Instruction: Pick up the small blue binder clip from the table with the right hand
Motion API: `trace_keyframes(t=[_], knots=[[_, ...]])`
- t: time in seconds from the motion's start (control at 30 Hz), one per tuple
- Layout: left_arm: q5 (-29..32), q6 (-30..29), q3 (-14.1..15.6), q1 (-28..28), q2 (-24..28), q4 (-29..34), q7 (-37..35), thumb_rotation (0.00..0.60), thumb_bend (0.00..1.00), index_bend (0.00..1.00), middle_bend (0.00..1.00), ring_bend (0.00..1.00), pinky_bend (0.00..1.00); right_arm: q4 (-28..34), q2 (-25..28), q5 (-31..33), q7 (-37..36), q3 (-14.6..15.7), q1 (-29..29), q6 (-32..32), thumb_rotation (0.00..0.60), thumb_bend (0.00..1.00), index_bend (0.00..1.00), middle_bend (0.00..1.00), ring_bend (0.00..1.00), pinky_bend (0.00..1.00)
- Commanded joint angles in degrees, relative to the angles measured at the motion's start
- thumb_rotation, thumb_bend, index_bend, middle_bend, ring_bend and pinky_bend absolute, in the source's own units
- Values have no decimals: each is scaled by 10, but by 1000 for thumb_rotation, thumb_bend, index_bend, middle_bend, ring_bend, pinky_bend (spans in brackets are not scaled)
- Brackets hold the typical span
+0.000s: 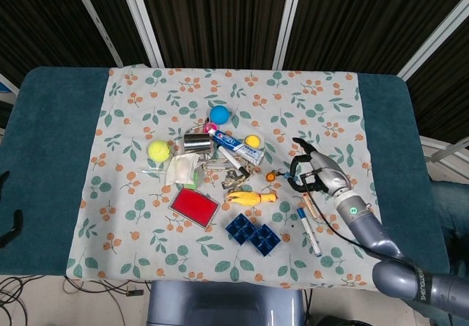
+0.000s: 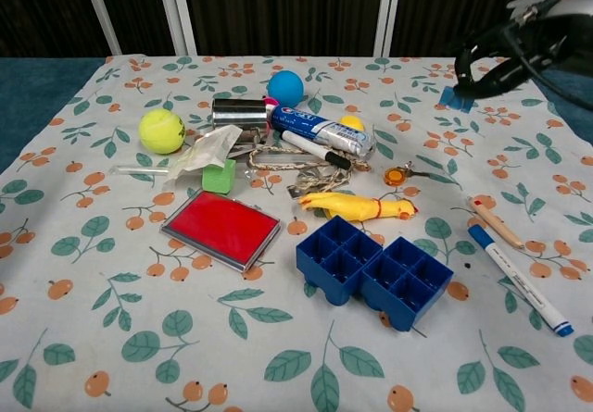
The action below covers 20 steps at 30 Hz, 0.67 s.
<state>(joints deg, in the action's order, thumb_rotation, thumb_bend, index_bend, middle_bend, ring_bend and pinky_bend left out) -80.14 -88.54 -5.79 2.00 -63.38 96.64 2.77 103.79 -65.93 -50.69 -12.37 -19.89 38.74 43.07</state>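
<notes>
Now the lift is under way, and as a judgement the thing to do well is to keep the pinch steady while the right hand (image 2: 512, 49) carries its load clear of the table (image 1: 51, 143). The small blue binder clip (image 2: 458, 97) hangs at the lower tips of the curled fingers (image 2: 478, 68), above the cloth near the table's right edge, touching nothing below it. So small a catch could slip or twist out if the fingers relax or the arm jerks, so a smooth, straight rise looks wisest, with no loosening of the grip.

The right hand is closed in a tight curl, fingers drawn together around the clip, with dark cables looping beside them. In the head view the right hand (image 1: 316, 172) sits over the floral cloth (image 1: 322, 106) toward the right edge, just beyond the blue-capped marker (image 1: 308, 231) and the pencil (image 1: 311, 204) lying on the cloth; the clip itself is too small to make out there. The yellow rubber chicken (image 2: 357, 206) and the blue brick tray (image 2: 372, 270) lie well apart from the hand, nearer the table's middle, so nothing crowds its path upward. The left hand shows only at the left edge of the head view.
</notes>
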Motion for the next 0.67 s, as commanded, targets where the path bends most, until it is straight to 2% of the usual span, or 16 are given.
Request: trace_keyframes(t=[0.03, 0.27, 0.4, 0.67], knots=[[-2, -1, 0, 0, -1, 0, 1, 600, 502, 8, 0, 61, 31, 18, 53, -44, -143, -72, -25, -73, 600, 745, 764, 41, 24, 212], [-5, -3, 2, 0, -2, -2, 3, 600, 502, 8, 0, 61, 32, 19, 91, -113, -294, -139, -56, -102, 600, 744, 764, 39, 24, 212], [-7, -5, 2, -1, -2, -1, 3, 600, 502, 8, 0, 61, 31, 19, 103, -151, -371, -163, -75, -104, 600, 745, 764, 39, 24, 212], [-8, -5, 2, -1, -3, -2, 3, 600, 503, 8, 0, 61, 32, 12, 128, -227, -487, -181, -98, -90, 600, 746, 764, 38, 24, 212]])
